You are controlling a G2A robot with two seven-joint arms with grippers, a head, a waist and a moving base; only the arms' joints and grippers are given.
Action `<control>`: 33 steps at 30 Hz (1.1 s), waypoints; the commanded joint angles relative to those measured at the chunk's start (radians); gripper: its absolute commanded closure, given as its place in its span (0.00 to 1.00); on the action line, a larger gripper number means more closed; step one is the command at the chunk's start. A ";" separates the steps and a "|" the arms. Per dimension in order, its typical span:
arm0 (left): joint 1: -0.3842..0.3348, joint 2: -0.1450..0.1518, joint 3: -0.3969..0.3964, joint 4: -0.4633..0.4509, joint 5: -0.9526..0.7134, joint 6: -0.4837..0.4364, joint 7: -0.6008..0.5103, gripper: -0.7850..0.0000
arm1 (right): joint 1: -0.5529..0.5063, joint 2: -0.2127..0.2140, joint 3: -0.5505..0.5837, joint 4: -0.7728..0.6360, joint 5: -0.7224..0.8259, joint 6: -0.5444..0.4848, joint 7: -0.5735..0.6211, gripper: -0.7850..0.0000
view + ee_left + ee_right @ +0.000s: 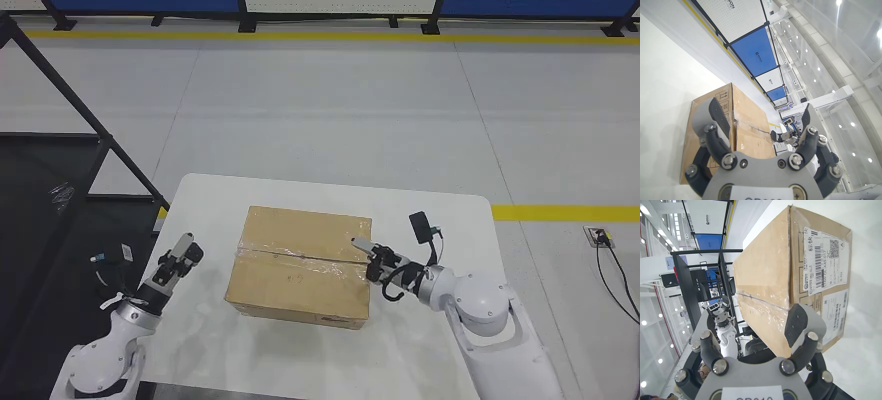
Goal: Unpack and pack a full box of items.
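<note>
In the middle of the table [200, 205] sits the box [300, 265], a closed brown carton whose top flaps meet at a seam [300, 258] running left to right under glossy clear tape. The left pincer [183, 252] hangs just left of the box, apart from it, its fingers spread and holding nothing. The right pincer [364, 247] is at the seam's right end, also released, with one pad [796, 325] by the labelled right wall and the box's top edge between the fingers; whether it touches I cannot tell. The cardboard looks stiff, and a full box is likely heavy, so lifting it whole seems unwise. The tape looks slick and would give poor grip. The better hold is probably a flap's edge at the seam's end, where the board can be pinched and folded outward.
</note>
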 commanded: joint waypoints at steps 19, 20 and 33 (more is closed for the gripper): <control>-0.005 0.003 0.022 -0.009 0.018 0.011 0.007 0.00 | -0.040 0.023 0.006 -0.002 0.035 -0.020 -0.005 0.00; -0.005 0.003 0.022 -0.010 0.020 0.012 0.008 0.00 | -0.039 0.023 0.001 0.003 0.038 -0.022 -0.004 0.00; 0.010 0.005 0.018 -0.025 0.025 0.015 0.026 0.00 | -0.027 0.032 0.000 0.044 0.073 -0.050 -0.043 0.00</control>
